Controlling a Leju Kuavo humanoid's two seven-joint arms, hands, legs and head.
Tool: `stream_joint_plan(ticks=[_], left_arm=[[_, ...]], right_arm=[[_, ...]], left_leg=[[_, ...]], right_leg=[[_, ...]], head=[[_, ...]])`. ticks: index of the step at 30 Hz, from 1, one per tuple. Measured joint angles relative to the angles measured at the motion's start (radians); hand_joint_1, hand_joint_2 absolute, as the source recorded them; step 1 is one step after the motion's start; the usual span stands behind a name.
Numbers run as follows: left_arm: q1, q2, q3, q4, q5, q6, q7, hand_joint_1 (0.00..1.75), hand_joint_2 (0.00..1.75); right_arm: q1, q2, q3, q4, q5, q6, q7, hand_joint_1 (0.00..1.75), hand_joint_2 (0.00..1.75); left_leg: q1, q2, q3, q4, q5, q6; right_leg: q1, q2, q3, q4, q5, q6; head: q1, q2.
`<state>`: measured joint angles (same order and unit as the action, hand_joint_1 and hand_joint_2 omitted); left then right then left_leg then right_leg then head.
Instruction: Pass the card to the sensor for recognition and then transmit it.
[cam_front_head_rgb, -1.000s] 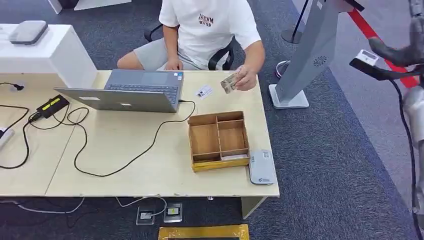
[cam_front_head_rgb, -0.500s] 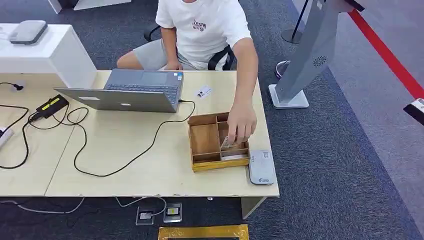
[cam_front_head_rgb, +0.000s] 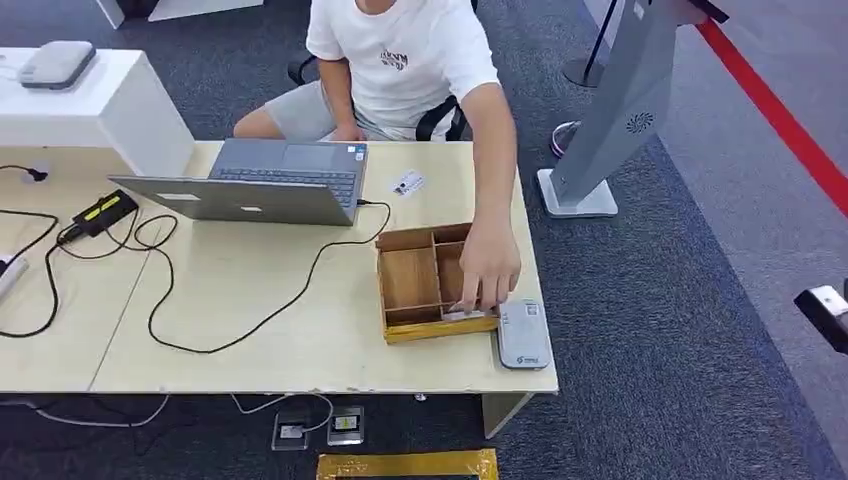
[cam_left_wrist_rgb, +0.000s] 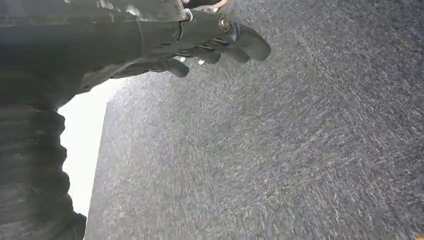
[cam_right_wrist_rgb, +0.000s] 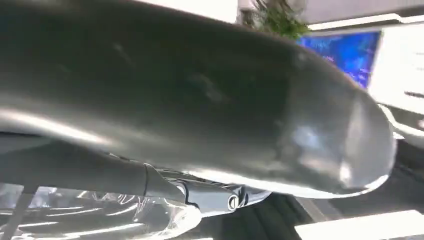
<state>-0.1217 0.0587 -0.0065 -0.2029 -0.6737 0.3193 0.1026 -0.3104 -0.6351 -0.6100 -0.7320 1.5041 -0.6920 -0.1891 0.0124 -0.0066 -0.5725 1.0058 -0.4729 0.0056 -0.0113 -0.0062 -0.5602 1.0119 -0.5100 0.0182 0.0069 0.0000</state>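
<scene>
Head view: one person's hand (cam_front_head_rgb: 487, 265) reaches into one wooden tray (cam_front_head_rgb: 410, 283) beside one sensor (cam_front_head_rgb: 523, 333); robot hands' grip unclear.

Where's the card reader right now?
Head view: the grey card reader lies at the table's near right corner, right beside the wooden tray.

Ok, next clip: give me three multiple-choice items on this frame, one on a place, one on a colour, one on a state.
1. Where is the grey reader?
A. right of the wooden box
B. on the laptop
C. on the floor

2. What colour is the person's shirt?
A. red
B. white
C. black

3. What is the left hand doing?
A. gripping a card
B. pressing the reader
C. holding nothing

Key: 1 A, the reader lies against the box's right side. 2 B, the shirt is white. 3 C, its fingers hang bare over carpet.
</scene>
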Motion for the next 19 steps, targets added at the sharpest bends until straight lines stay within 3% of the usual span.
stream_joint_plan(ticks=[4,7,13,19], left_arm=[[0.005,-0.003,0.006,-0.004,-0.012,-0.002,0.005,0.0,1.75],[0.001,-0.003,0.008,-0.003,-0.02,-0.004,0.002,0.0,1.75],[-0.002,-0.002,0.014,-0.002,-0.056,-0.024,-0.006,0.0,1.75],[-0.001,-0.001,0.017,-0.002,-0.095,-0.034,-0.007,0.0,1.75]], right_arm=[[0.06,0.034,-0.007,0.025,-0.007,0.0,0.075,0.0,0.0],[0.093,0.058,-0.031,0.054,0.039,0.0,0.062,0.0,0.0],[0.162,0.113,-0.04,0.119,0.014,0.0,0.15,0.0,0.0],[0.212,0.185,-0.035,0.211,-0.099,0.0,0.234,0.0,0.0]], left_leg=[[0.0,0.001,0.0,0.0,0.0,0.0],[0.0,0.001,0.0,0.0,0.0,0.0],[0.0,0.002,0.001,0.0,-0.001,-0.001],[0.001,0.002,0.001,0.0,-0.001,-0.001]], right_leg=[[0.0,0.001,0.0,0.0,0.0,0.0],[0.0,0.002,-0.001,0.0,0.0,0.0],[0.0,0.002,-0.001,0.0,-0.001,-0.001],[0.001,0.002,-0.001,0.0,-0.001,-0.001]], head=[[-0.001,0.0],[-0.001,0.0],[-0.001,0.0],[0.0,0.0]])
